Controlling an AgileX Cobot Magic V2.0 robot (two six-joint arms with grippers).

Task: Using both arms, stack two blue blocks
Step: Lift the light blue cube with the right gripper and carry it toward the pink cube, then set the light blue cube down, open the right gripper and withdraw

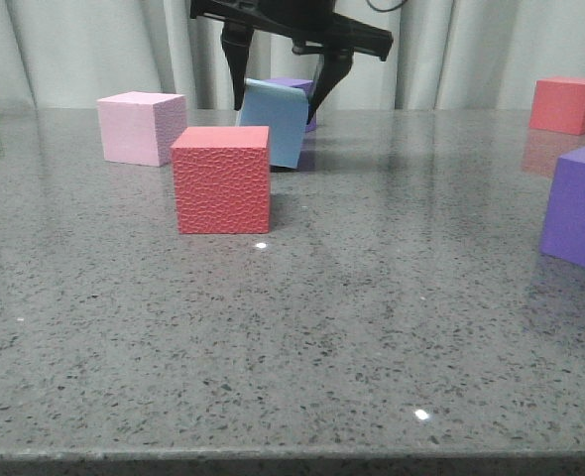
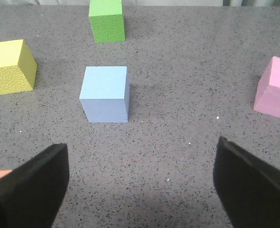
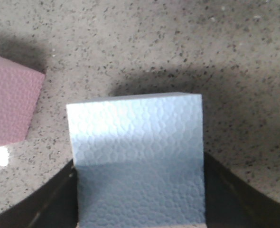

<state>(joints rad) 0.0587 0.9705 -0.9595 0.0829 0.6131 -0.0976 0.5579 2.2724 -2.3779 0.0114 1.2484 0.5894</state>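
My right gripper (image 1: 278, 111) comes down from above at the back middle of the table and is shut on a blue block (image 1: 276, 127), which hangs tilted. In the right wrist view that blue block (image 3: 137, 156) fills the gap between the two dark fingers (image 3: 45, 204) and casts a shadow on the table behind it. The other blue block (image 2: 105, 92), pale sky blue, stands alone on the table in the left wrist view. It is well ahead of my left gripper (image 2: 140, 159), which is open with only bare table between its fingers.
A red cube (image 1: 221, 178) and a pink cube (image 1: 140, 127) stand just left of the held block, and a purple cube (image 1: 294, 87) is behind it. Another purple cube (image 1: 580, 206) and another red cube (image 1: 567, 104) are at the right. Green (image 2: 107, 20), yellow (image 2: 11, 66) and pink (image 2: 275, 90) cubes surround the pale block.
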